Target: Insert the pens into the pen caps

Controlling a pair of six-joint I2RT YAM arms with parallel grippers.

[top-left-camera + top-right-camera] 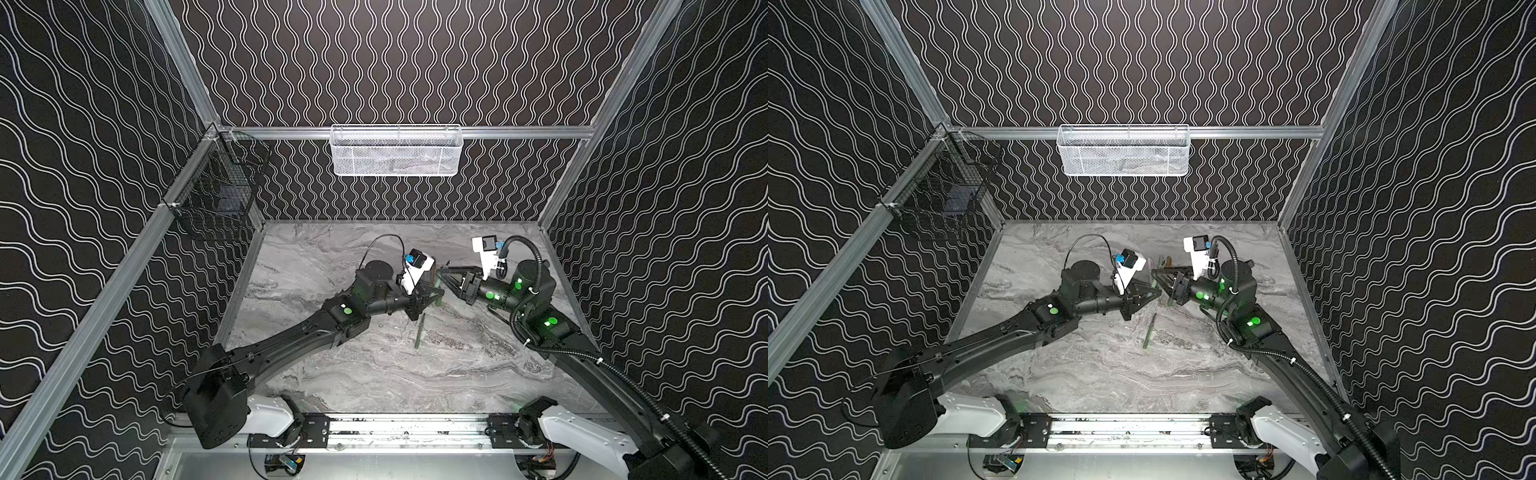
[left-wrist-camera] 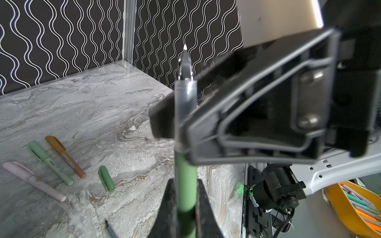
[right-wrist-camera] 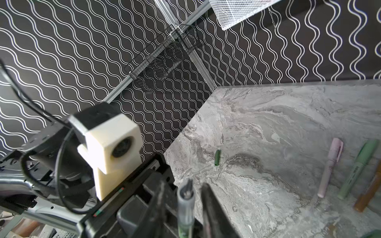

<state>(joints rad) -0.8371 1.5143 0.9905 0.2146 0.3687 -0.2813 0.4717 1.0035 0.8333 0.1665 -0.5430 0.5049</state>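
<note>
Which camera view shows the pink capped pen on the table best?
The left wrist view: the pink pen lies whole, sharp, with its cap line clear. The right wrist view shows it whole, but smaller and softer. In both top views I cannot make it out.

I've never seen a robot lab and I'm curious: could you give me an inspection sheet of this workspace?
Surface: grey marble-patterned tabletop, clean.
Job's things: pink pen, pale green pen and orange-brown pen lie capped; second dark green pen lies uncapped; short green cap loose.
Clutter: nothing seen.
Grippers: left gripper shut on held dark green pen; right gripper, jaws slightly apart around its clear neck.
Cables: thin black cable at left wrist; ribbed black hose on right arm.
Surroundings: wavy-patterned black walls, white mesh basket, black wire basket.
</note>
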